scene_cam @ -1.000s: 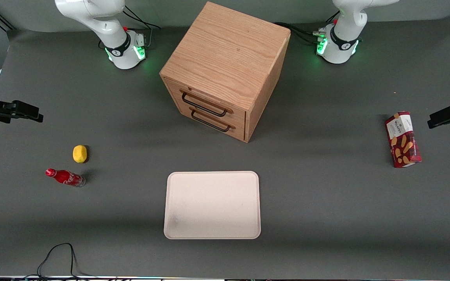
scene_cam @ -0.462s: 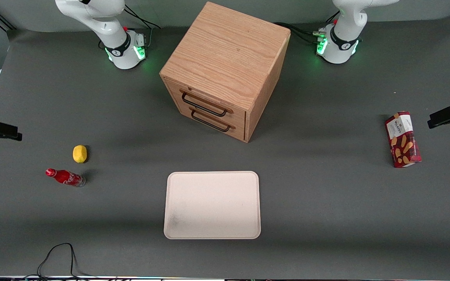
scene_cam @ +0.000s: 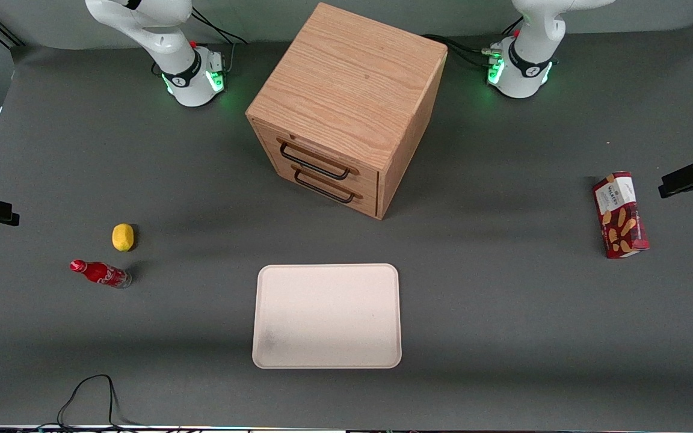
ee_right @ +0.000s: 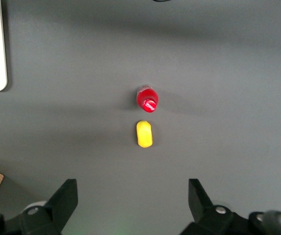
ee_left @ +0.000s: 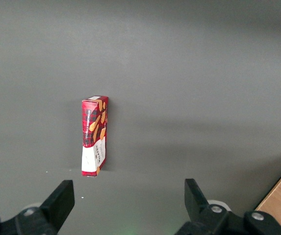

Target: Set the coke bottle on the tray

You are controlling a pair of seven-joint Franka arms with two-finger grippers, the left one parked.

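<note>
Front view: gripper [ee_right: 129, 203], jaws wide open, has drifted outward and now hangs over the upright coke bottle [scene_cam: 100, 273], roughly 9 o'clock from the tray [scene_cam: 326, 316], nothing grabbed yet.

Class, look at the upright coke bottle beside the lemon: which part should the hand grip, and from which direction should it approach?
Probably the coke bottle by its slim neck below the cap, from straight above, since it stands upright. The open hand hangs high above it. Keep one finger clear of the lemon standing close beside it.

Red coke bottle [scene_cam: 100, 273] with white script; cream-white tray [scene_cam: 334, 300], faint grey smudges; yellow lemon [scene_cam: 123, 237]; dark grey table [scene_cam: 503, 300]; the gripper [ee_right: 131, 186], its black fingers [ee_right: 64, 196] spread, hangs above bottle and lemon
</note>
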